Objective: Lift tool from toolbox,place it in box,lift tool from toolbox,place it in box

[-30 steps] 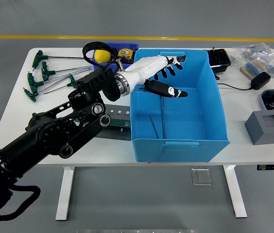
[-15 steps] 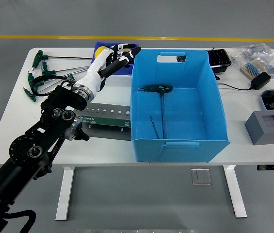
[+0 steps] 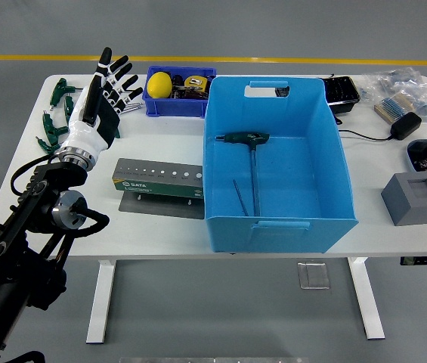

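My left hand [image 3: 111, 83] hovers with fingers spread and empty over the green T-handle wrenches [image 3: 56, 113] at the table's left end, hiding part of them. The big blue box [image 3: 273, 162] stands mid-table. Inside it lies a green-handled T wrench [image 3: 248, 144] with its shaft pointing toward me, beside a thinner tool [image 3: 239, 197]. A grey tool holder [image 3: 160, 181] with a row of holes lies left of the box. No right arm shows.
A small blue bin [image 3: 177, 94] with a yellow ball and tape measure sits behind the holder. On the right are a grey foam block [image 3: 416, 198], a black adapter with cable [image 3: 404, 125], a black tray [image 3: 341, 91] and bagged parts [image 3: 398, 87].
My left hand let go of the green-handled wrench inside the box, then drew back out and swung left, ending over the wrenches at the table's left end.
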Controlling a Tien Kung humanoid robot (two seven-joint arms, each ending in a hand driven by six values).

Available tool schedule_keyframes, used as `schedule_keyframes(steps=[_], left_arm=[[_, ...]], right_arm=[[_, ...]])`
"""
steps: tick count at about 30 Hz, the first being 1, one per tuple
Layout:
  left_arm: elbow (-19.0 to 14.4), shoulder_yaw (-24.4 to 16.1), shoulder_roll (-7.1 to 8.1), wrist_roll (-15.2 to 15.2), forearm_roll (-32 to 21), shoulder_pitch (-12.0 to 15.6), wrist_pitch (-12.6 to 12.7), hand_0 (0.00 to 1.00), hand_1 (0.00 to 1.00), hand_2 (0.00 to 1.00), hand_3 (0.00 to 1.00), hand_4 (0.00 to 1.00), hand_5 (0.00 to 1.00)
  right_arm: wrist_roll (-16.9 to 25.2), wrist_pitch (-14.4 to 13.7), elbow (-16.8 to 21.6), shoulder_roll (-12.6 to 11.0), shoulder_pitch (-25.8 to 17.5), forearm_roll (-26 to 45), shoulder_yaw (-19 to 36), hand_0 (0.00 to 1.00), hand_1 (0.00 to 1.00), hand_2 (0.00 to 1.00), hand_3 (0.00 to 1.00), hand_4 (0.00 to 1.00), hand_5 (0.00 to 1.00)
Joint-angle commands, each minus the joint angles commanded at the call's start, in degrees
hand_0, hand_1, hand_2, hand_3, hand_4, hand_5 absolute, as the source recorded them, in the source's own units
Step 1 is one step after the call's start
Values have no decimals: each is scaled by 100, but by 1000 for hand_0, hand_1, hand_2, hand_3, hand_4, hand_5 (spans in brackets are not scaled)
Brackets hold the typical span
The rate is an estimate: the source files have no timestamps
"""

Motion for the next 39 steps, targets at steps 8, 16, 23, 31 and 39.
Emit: schedule_keyframes(steps=[8,16,23,31,39], left_arm=[[-243,-354,54,-125,636,686,-239,862,991,998,918,998,922],[-282,-618,0,-267,1402,1153,-396,872,992,998,912,998,927],[-415,-700,2,-250,1475,1494,-631,893,998,998,911,998,935],[-418,-715,70,-296,1622,1530,-634,912,998,998,918,998,956],[-397,-738,78,-290,1588,1529,-621,904,998,998,919,998,960]], right_arm=[[31,18,0,12,-22,25,57,633,603,733,779,998,965],[40,21,0,27,-28,28,78,633,601,732,779,998,963],[29,18,0,39,-35,13,95,635,602,732,778,997,962],[15,14,0,44,-31,-19,118,635,604,731,777,995,962],[6,1,0,50,-16,-18,129,635,604,731,777,994,962]])
